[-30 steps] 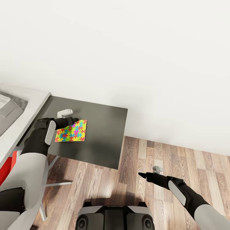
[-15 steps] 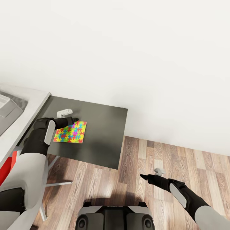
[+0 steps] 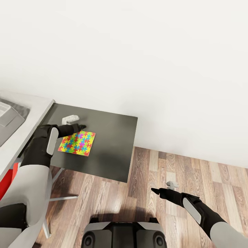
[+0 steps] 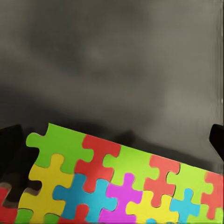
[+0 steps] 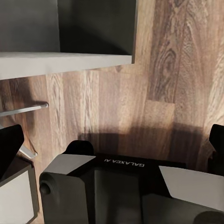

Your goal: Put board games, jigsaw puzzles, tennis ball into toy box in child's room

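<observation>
Puzzle (image 3: 77, 143) flat on dark cabinet top (image 3: 110, 137); left gripper (image 3: 81, 127) at its near-wall edge, fingers spread wide. We should slide one finger under before closing.

Jigsaw puzzle (image 3: 77, 143) on cabinet top (image 3: 110, 144), right of table (image 3: 24, 120).

You have one jigsaw puzzle (image 3: 76, 143) on the dark surface (image 3: 110, 144). One grey toy box (image 3: 7, 117) corner sits at the edge. Two hands: left hand (image 3: 82, 127), right hand (image 3: 153, 189).
</observation>
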### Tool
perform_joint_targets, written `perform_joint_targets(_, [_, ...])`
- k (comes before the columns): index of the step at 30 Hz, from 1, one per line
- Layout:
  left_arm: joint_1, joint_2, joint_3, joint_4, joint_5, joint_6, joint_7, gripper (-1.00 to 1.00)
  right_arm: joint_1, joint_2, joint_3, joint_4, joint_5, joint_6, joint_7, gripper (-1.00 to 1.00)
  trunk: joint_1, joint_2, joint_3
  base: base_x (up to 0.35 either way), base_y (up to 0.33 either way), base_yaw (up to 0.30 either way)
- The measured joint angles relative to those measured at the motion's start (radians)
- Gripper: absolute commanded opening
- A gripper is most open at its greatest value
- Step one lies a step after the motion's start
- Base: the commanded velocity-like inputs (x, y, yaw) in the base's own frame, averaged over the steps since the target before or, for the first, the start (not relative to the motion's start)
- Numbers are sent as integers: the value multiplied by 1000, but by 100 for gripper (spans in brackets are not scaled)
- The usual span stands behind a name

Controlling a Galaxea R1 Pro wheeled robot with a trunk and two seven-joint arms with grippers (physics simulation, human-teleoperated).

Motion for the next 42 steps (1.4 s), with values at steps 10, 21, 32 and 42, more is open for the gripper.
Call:
perform_joint_targets(10, [1,0,-1,-18,-1,19,0,100,0,0,0,1,0,0,0,100,0,0,0,0,0,0])
perform_joint_targets(21, [6,2,-1,-21,-10,22,9,100,0,0,0,1,0,0,0,100,0,0,0,0,0,0])
perform_joint_targets(32, [8,4,-6,-47,-12,23,46,100,0,1,0,1,0,0,0,100,0,0,0,0,0,0])
perform_joint_targets(42, [20,3,-7,-116,-12,69,80,100,0,1,0,1,0,0,0,100,0,0,0,0,0,0])
